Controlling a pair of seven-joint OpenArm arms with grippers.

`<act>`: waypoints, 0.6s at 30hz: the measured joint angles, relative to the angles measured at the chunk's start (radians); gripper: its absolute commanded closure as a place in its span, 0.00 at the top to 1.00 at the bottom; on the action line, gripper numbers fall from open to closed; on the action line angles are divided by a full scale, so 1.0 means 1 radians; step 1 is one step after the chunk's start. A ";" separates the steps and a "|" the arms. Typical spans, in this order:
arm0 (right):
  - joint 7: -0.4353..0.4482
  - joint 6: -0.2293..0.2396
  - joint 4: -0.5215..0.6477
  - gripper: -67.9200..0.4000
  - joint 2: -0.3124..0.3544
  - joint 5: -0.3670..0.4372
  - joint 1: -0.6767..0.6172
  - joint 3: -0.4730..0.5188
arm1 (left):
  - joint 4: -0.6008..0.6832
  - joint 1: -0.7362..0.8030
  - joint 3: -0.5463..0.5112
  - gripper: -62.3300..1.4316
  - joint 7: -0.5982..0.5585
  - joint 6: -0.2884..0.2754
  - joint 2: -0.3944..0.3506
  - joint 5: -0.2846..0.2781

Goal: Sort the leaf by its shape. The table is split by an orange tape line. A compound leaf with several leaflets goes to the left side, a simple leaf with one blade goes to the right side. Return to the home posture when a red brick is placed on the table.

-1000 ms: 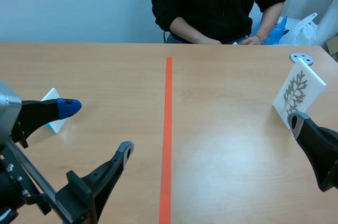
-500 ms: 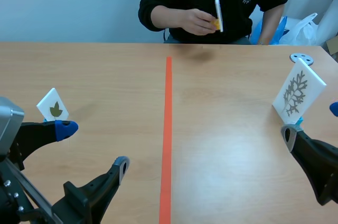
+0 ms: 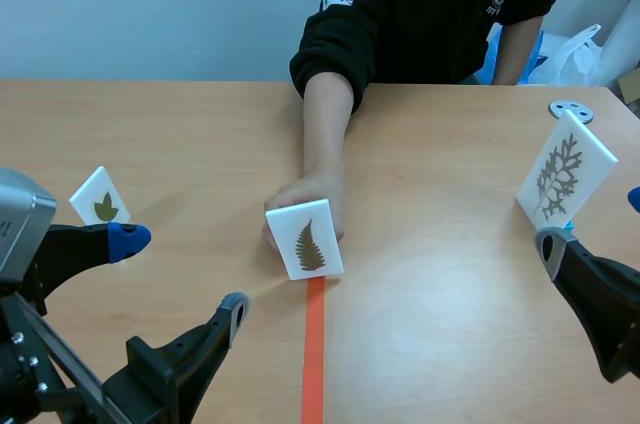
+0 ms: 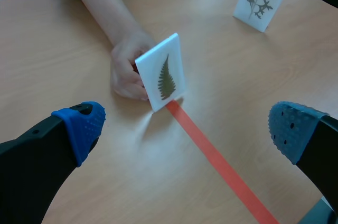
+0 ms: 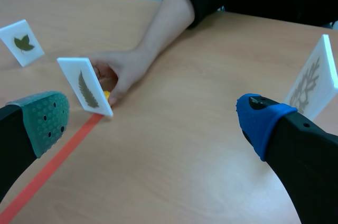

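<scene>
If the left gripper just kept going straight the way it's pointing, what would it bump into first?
Most likely the fern card, which stands straight ahead of the open left gripper, with a person's hand holding it from behind. Nothing lies between them, though the gripper's height is hard to judge.

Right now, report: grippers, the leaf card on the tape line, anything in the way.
Left gripper open, empty. Right gripper open, empty. Fern card standing on tape line, person's hand holding it. Hand blocks the pick.

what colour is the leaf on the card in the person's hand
Dark olive green, on a white card; the left wrist view shows it best.
</scene>
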 measured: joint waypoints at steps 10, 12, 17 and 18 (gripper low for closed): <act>0.005 0.000 0.000 1.00 0.000 0.000 0.002 0.000 | 0.000 0.000 0.000 1.00 0.000 0.000 0.000 0.000; 0.005 0.000 0.000 1.00 0.000 0.000 0.002 0.000 | 0.000 0.000 0.000 1.00 0.000 0.000 0.000 0.000; -0.022 0.000 0.000 1.00 0.000 0.000 0.002 0.000 | 0.000 0.000 0.000 1.00 0.000 0.000 0.000 0.007; -0.034 0.000 0.000 1.00 0.000 0.000 0.002 0.000 | 0.000 0.000 0.000 1.00 0.000 0.000 0.000 0.007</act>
